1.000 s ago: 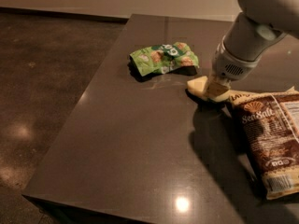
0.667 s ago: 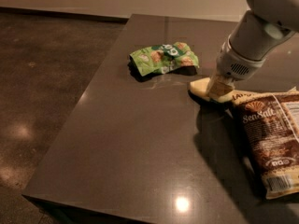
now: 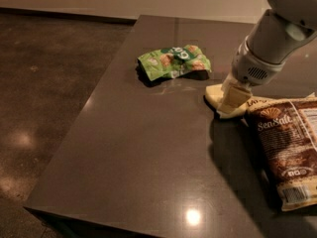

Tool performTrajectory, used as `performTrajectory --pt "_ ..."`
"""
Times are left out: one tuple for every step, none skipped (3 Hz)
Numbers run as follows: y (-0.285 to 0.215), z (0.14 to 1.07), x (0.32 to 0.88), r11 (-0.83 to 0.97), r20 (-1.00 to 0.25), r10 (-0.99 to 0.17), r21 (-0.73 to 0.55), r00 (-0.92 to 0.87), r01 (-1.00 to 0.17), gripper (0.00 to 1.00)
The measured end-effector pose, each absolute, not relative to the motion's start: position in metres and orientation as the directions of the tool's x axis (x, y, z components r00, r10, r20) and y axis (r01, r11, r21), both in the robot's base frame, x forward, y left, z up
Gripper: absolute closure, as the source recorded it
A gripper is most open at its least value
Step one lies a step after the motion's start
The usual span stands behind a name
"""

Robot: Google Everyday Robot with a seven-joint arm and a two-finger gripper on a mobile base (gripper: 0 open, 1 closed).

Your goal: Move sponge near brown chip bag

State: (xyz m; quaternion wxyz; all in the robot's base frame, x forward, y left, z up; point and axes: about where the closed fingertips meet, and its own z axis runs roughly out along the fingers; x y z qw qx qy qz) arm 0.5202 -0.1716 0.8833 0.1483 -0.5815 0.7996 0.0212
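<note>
The pale yellow sponge (image 3: 214, 94) lies flat on the dark table (image 3: 148, 152), right against the upper left corner of the brown chip bag (image 3: 290, 155). The bag is long, dark brown and cream, with white "Sea Salt" lettering, and lies at the table's right side. My gripper (image 3: 233, 100) comes down from the white arm at the upper right and sits on the sponge's right half, hiding that part of it.
A crumpled green snack bag (image 3: 173, 62) lies on the table left of and behind the sponge. The table's left and front edges drop to a dark polished floor (image 3: 44, 98). A pale wall runs along the back.
The arm has shifted a little to the right. The sponge sits slightly closer to the brown chip bag. The two bags have not moved.
</note>
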Motion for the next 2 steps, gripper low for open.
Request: performTrajectory --pt "-0.1711 0.8836 0.5198 0.322 -0.262 -0.924 -0.140 -0.279 -0.936 0.00" --pt "-0.1710 0.8836 0.5198 0.322 -0.262 -0.924 -0.140 -0.279 -0.936 0.00"
